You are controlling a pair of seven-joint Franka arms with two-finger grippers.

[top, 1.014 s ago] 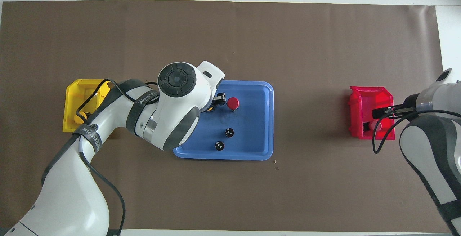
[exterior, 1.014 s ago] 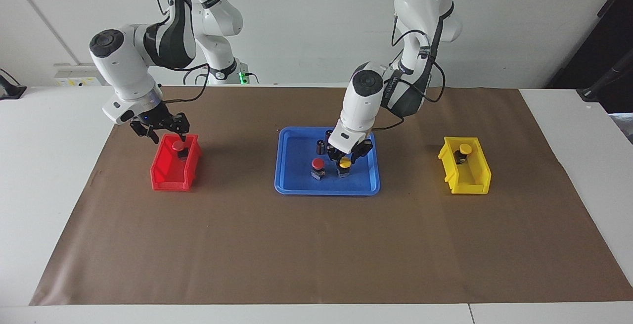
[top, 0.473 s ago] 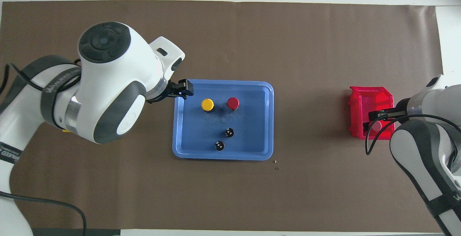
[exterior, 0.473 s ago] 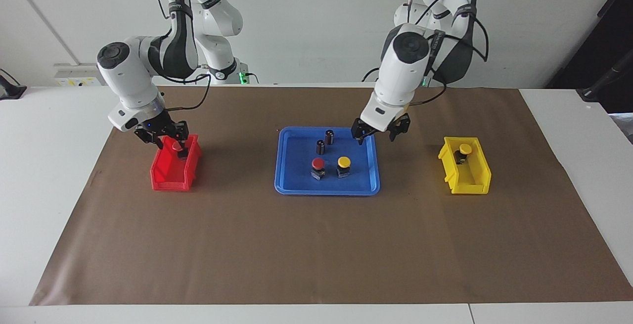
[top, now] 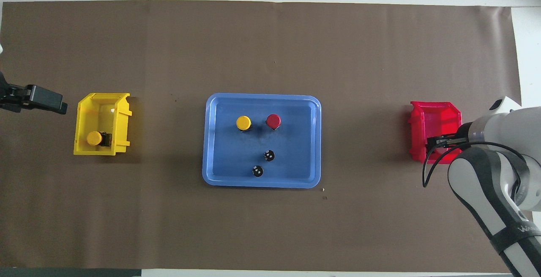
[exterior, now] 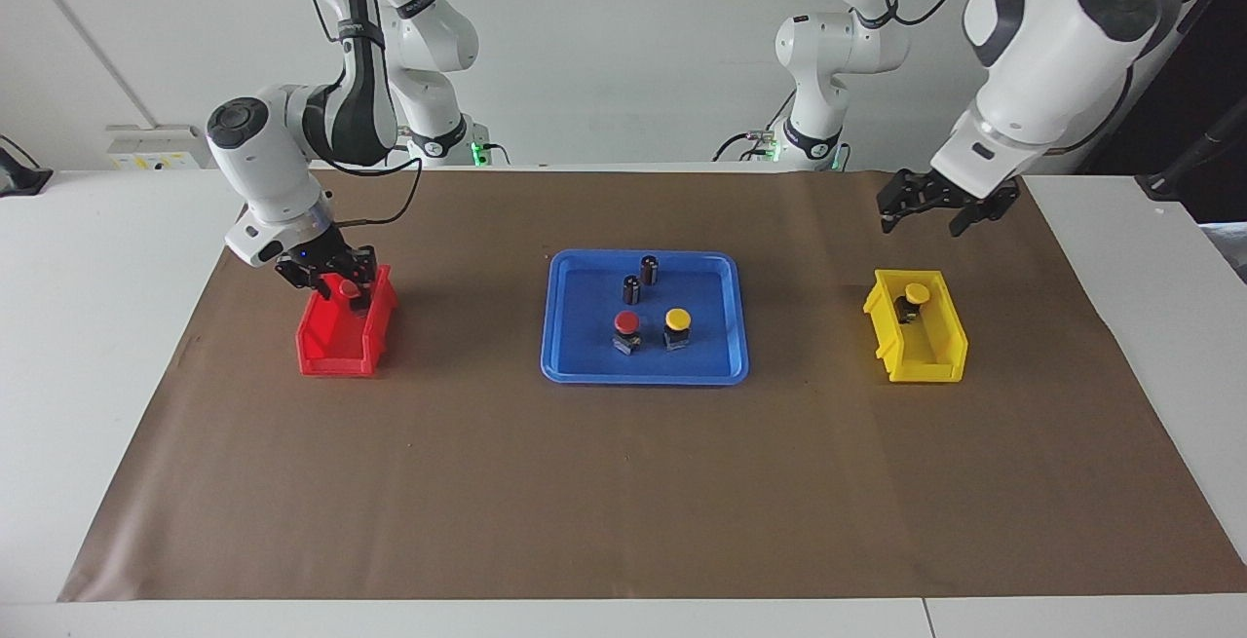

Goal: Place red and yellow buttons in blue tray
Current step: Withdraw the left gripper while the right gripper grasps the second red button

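The blue tray (exterior: 585,346) (top: 296,141) lies mid-table. In it stand one red button (exterior: 626,324) (top: 273,121) and one yellow button (exterior: 678,319) (top: 243,122) side by side. A second yellow button (exterior: 916,292) (top: 94,138) sits in the yellow bin (exterior: 921,351) (top: 101,99). A second red button (exterior: 348,287) sits in the red bin (exterior: 336,341) (top: 435,114). My right gripper (exterior: 336,280) (top: 439,141) is low in the red bin, open, with its fingers around that button's cap. My left gripper (exterior: 930,214) (top: 38,99) is open and empty, raised near the yellow bin.
Two dark capless cylinders (exterior: 631,289) (exterior: 649,270) stand in the tray, nearer to the robots than the buttons; they also show in the overhead view (top: 269,155) (top: 257,170). Brown paper covers the table.
My left gripper let go of the yellow button in the tray, rose and swung toward the yellow bin. My right gripper came down around the red button in the red bin.
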